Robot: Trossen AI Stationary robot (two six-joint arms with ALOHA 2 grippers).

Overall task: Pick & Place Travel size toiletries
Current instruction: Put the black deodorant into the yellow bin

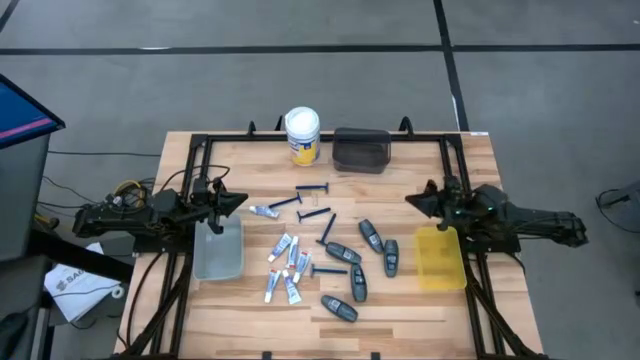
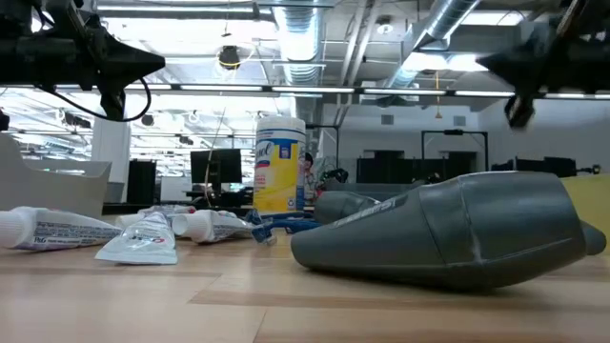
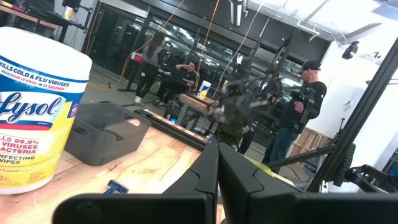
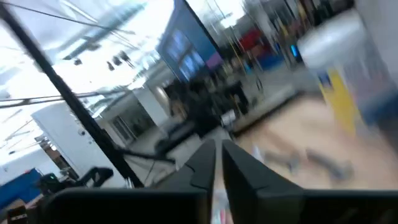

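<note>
The toiletries lie loose on the middle of the wooden table: white-and-blue tubes [image 1: 283, 247], thin dark-blue razors [image 1: 313, 189] and dark grey pods [image 1: 372, 236]. In the low view one pod [image 2: 448, 229] lies close to the camera, with tubes [image 2: 143, 238] to its left. My left gripper [image 1: 240, 203] hovers shut above the table's left side, over the clear tray's far end, and points toward the items. My right gripper [image 1: 410, 200] hovers shut above the right side, just beyond the yellow tray's far end, and points toward the middle. Neither holds anything.
A clear tray [image 1: 220, 250] sits on the left and a yellow tray [image 1: 440, 257] on the right. A dark tray [image 1: 361, 148] and a white-lidded yellow wipes jar [image 1: 302, 135] stand at the far edge. Black frame rails run along the table's sides. People stand in the room beyond.
</note>
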